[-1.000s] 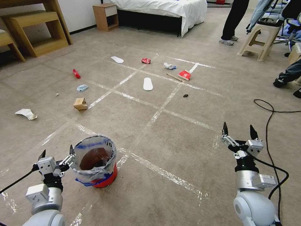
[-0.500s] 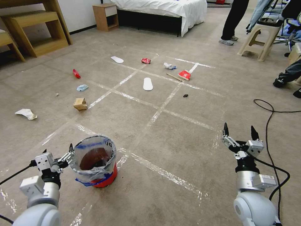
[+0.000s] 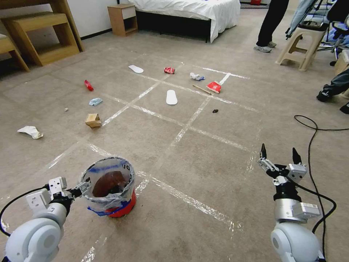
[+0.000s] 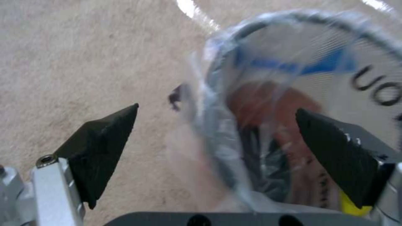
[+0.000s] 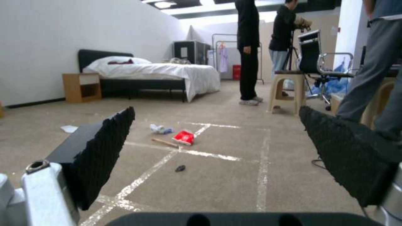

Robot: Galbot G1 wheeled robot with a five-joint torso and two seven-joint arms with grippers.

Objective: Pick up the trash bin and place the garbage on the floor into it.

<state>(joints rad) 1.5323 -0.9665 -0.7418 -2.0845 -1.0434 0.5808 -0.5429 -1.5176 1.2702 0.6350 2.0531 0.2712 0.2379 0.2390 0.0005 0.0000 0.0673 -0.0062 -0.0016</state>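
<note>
The trash bin (image 3: 111, 189), a small red bucket with a clear blue-printed liner, stands on the floor (image 3: 203, 171) near my left side. My left gripper (image 3: 82, 186) is open at the bin's left rim. In the left wrist view the left gripper (image 4: 218, 138) straddles the bin (image 4: 268, 103), with one finger (image 4: 105, 141) outside and one finger (image 4: 335, 150) over the opening. Garbage lies farther off: white slippers (image 3: 171, 97) (image 3: 135, 68), a red can (image 3: 169, 70), red wrappers (image 3: 88, 85) (image 3: 214, 87), a brown carton (image 3: 93, 120) and a white tissue (image 3: 31, 131). My right gripper (image 3: 279, 150) hangs open over bare carpet.
A black cable (image 3: 315, 128) loops on the carpet at the right. A beige stool (image 3: 303, 43), a person's legs and seated feet stand at the back right. A bed (image 3: 189, 11), a nightstand (image 3: 123, 19) and wooden shelves (image 3: 40, 32) line the back.
My left arm has dropped and turned at the wrist, bringing its open fingers down onto the bin's left rim. The right arm has barely moved.
</note>
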